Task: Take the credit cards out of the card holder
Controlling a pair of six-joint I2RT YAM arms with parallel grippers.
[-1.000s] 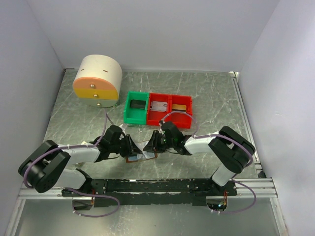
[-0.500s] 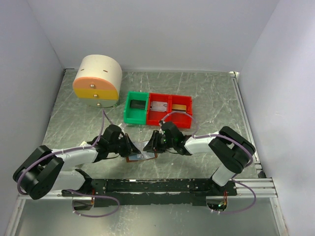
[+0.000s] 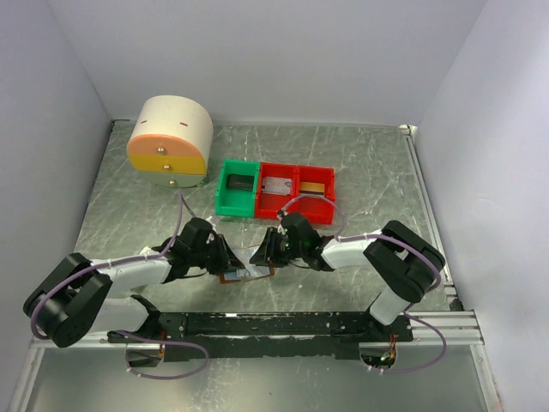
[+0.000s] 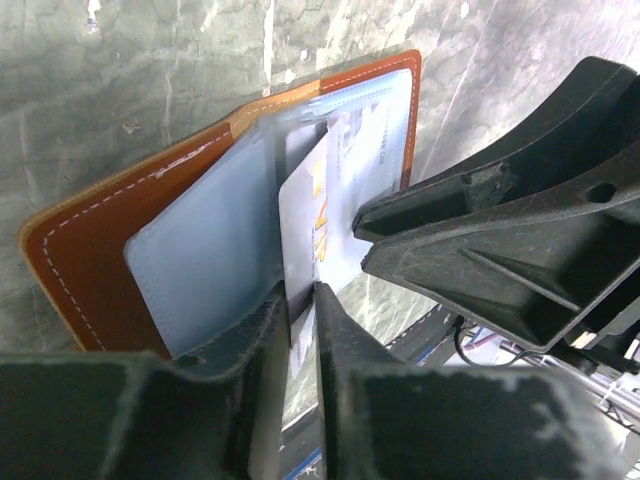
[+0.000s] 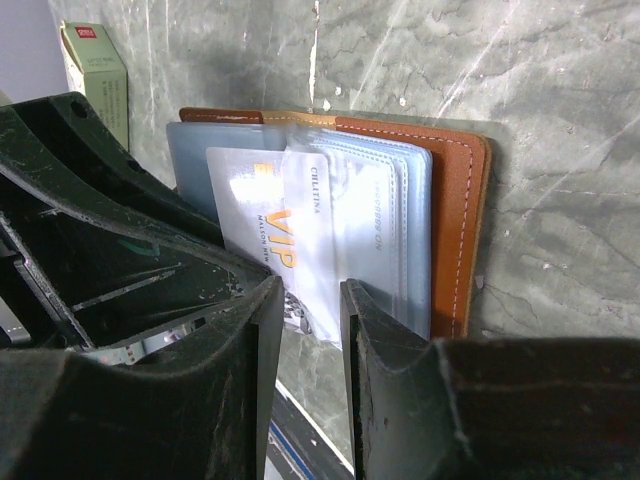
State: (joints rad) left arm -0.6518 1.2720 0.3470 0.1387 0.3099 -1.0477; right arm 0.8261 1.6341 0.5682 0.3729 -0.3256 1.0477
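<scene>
The brown card holder lies open on the table between my two grippers. In the left wrist view its brown cover and pale-blue panels face up. My left gripper is shut on the edge of a white card with yellow letters, which sticks partly out of a panel. In the right wrist view the holder shows a white VIP card and a second white card partly pulled out. My right gripper hovers at their near edge, jaws a narrow gap apart, gripping nothing.
A green bin and a red double bin stand behind the holder, with items inside. A round cream drawer unit is at the back left. A small pale-green box with a red label stands near the holder.
The left arm's elbow has swung back to the left and its gripper has shifted slightly at the holder. The right arm and holder have barely moved.
</scene>
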